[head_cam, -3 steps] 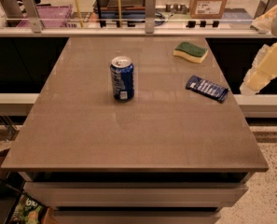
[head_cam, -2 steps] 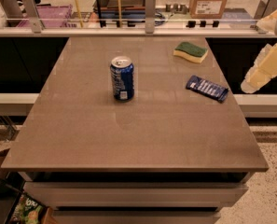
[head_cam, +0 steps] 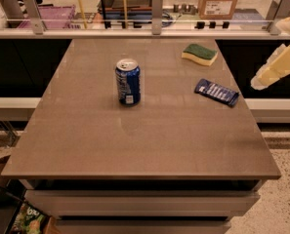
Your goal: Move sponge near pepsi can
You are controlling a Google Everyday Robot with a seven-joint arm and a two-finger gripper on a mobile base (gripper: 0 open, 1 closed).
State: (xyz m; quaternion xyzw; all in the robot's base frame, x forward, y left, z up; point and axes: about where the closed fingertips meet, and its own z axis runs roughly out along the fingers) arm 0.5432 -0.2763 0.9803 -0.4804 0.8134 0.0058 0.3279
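The sponge, pale yellow with a dark green top, lies flat at the table's far right. The pepsi can, blue with a silver top, stands upright near the table's middle, well to the left of and nearer than the sponge. My gripper, pale yellow, hangs at the right edge of the view, off the table's right side. It is to the right of the sponge and touches nothing.
A flat dark-blue snack wrapper lies on the brown table between the sponge and the front right. A glass rail with metal posts runs along the table's far edge. Boxes and bins stand behind it.
The gripper has barely shifted at the right edge. The sponge, the can and the wrapper have not moved.
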